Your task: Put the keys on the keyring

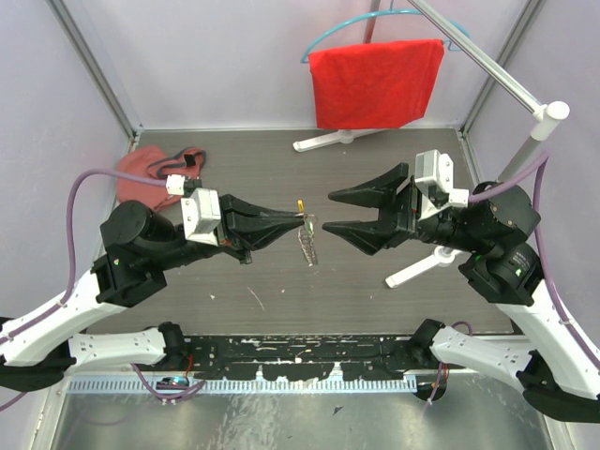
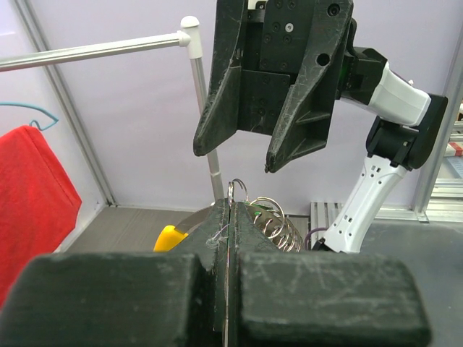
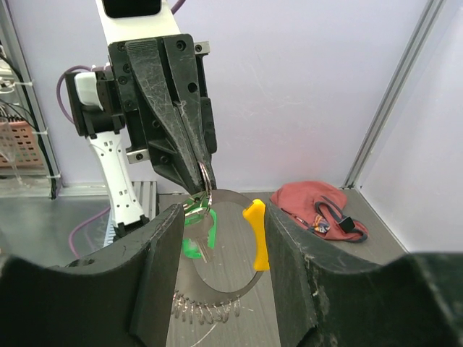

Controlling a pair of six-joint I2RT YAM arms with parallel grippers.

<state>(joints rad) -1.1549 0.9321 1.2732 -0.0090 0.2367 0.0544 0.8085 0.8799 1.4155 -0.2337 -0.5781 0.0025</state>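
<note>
Left claw (image 1: pixel 298 221) closed, pinching the keyring (image 1: pixel 308 242) at its top. The ring hangs in mid-air over bench (image 1: pixel 375 169) centre. Green key (image 3: pixel 192 247) dangles just under the pinch. Right claw (image 1: pixel 328 211) open, facing the ring, close beside it.

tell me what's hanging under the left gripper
The keyring, with its yellow segment, a green key and a silvery coil, hangs from the shut left gripper. Its clamped top is hidden; no brass key shows.
</note>
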